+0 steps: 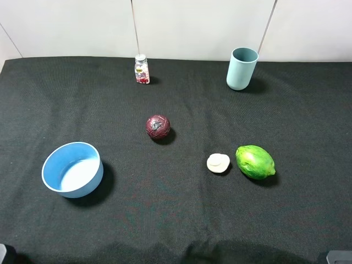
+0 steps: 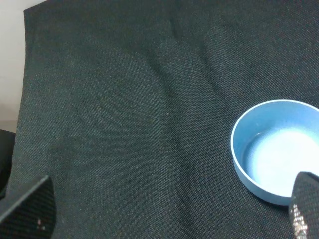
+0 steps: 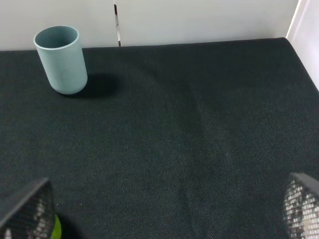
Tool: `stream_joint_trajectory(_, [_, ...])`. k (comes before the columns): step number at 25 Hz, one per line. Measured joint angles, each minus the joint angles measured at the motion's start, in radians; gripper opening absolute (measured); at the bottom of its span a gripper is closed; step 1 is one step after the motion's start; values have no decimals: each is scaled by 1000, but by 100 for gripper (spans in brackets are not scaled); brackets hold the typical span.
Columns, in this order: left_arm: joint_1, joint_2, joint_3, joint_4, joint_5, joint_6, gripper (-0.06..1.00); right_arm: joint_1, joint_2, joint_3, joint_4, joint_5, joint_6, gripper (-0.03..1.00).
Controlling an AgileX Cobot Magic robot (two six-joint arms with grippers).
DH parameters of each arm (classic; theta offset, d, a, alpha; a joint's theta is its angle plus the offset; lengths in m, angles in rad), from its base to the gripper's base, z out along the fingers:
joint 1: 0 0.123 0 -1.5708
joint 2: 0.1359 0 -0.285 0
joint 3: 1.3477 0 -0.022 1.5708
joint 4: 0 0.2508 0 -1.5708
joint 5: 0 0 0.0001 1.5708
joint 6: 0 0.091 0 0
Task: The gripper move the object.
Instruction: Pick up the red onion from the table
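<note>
At the near edge, the left gripper (image 2: 167, 214) and right gripper (image 3: 167, 209) are held with fingers spread wide, nothing between them. Farther in, a bowl (image 1: 72, 169) is set to the left, with a white piece (image 1: 218, 163) and a fruit (image 1: 255, 161) to the right. The ball (image 1: 158, 126) is found mid-table, apart from everything else. Being round and shiny, it could probably be nudged into a roll by an off-centre finger, or squeezed out of a closing grip. A bottle (image 1: 142, 69) and a cup (image 1: 242, 68) are stood at the back. Everything is carried on a black woven cloth (image 1: 165, 220), faintly creased. A white wall (image 1: 192, 27) is seen behind.
</note>
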Motion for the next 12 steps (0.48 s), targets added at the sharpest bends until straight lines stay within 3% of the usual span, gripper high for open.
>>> stream_joint_trajectory(12, [0,0,0,0,0,0,99,0,0,0,0,0,0,69])
